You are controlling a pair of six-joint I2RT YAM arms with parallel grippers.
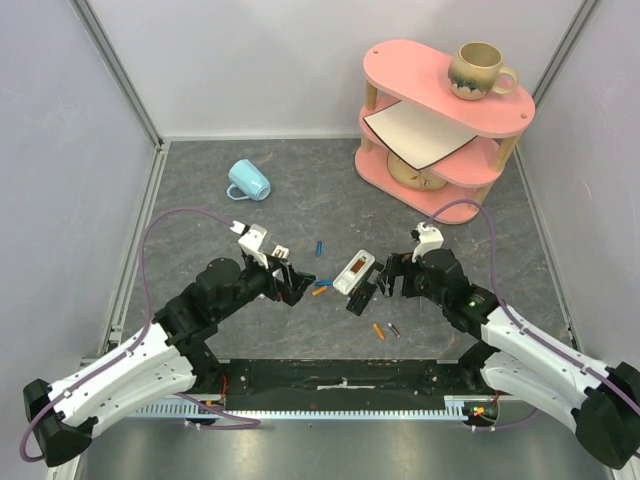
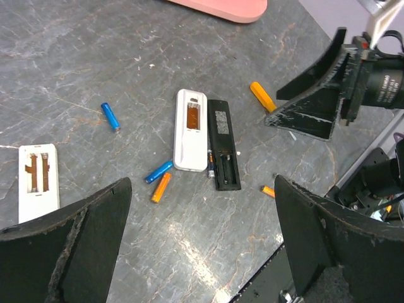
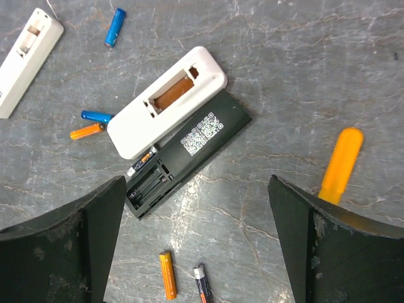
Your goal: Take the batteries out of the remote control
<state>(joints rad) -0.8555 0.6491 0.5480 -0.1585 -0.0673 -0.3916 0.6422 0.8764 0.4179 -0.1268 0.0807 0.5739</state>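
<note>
A white remote control (image 3: 167,101) and a black remote control (image 3: 189,151) lie side by side, backs up, with their battery bays open and bare. A second white remote (image 2: 38,183) lies further left. Loose batteries are on the table: a blue one (image 3: 115,27), a blue (image 2: 158,171) and orange (image 2: 161,187) pair, a dark one (image 3: 142,161) wedged between the remotes, and an orange (image 3: 167,274) and dark (image 3: 203,284) pair nearer me. My left gripper (image 1: 290,285) hovers open left of the remotes. My right gripper (image 1: 375,290) hovers open on their right. Neither holds anything.
An orange screwdriver handle (image 3: 341,164) lies right of the black remote. A pink tiered shelf (image 1: 445,110) with a mug (image 1: 478,70) on top stands at the back right. A light blue mug (image 1: 248,180) lies on its side at the back left. Walls enclose three sides.
</note>
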